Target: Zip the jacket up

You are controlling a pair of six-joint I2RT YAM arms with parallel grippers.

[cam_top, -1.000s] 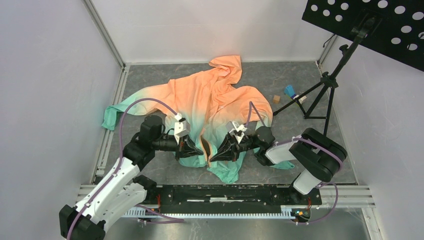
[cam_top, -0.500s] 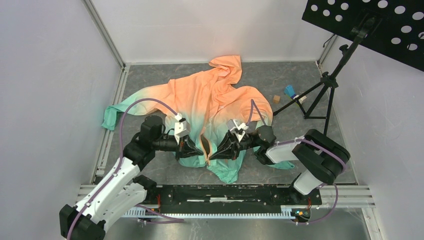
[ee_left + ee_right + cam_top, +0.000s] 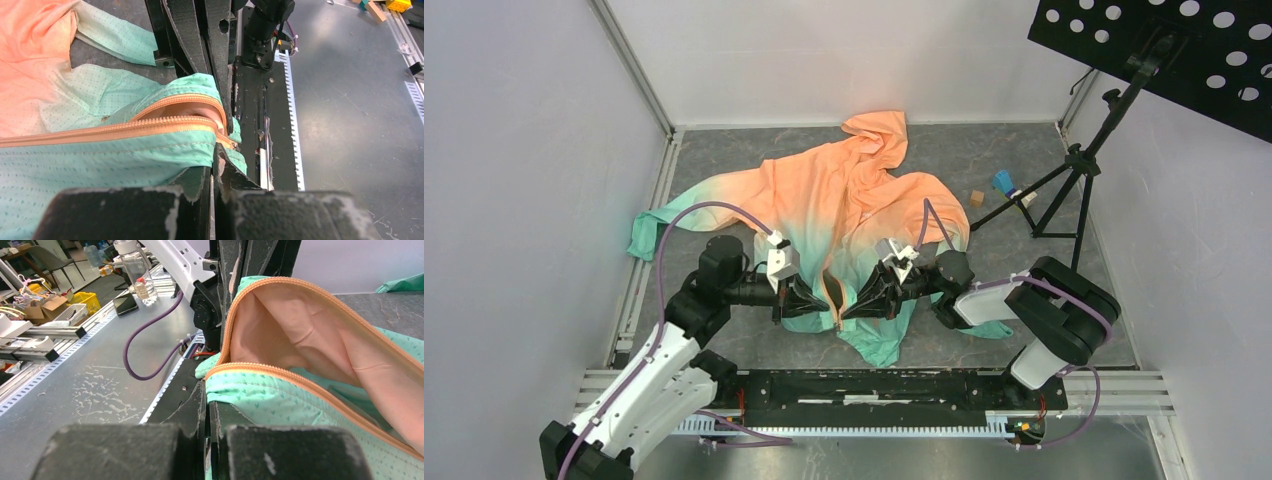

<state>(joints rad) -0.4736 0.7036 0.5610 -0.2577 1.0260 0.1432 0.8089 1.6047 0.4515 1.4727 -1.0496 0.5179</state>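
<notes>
Grey table (image 3: 984,150) | jacket (image 3: 834,195) spread | left end effector (image 3: 817,304), right end effector (image 3: 850,310): each apparently clamped on its hem (image 3: 125,155)

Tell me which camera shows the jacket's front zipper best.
The left wrist view: both orange rows of the zipper run large and sharp to the left pincer. The right wrist view shows two tape edges gaping apart by the right pincer. The top view shows only a thin orange line between the pincers.

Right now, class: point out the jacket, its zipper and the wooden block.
jacket (image 3: 824,195), top external view, orange upper fabric.
zipper (image 3: 125,131), left wrist view, orange teeth.
wooden block (image 3: 976,198), top external view, top face.
</notes>
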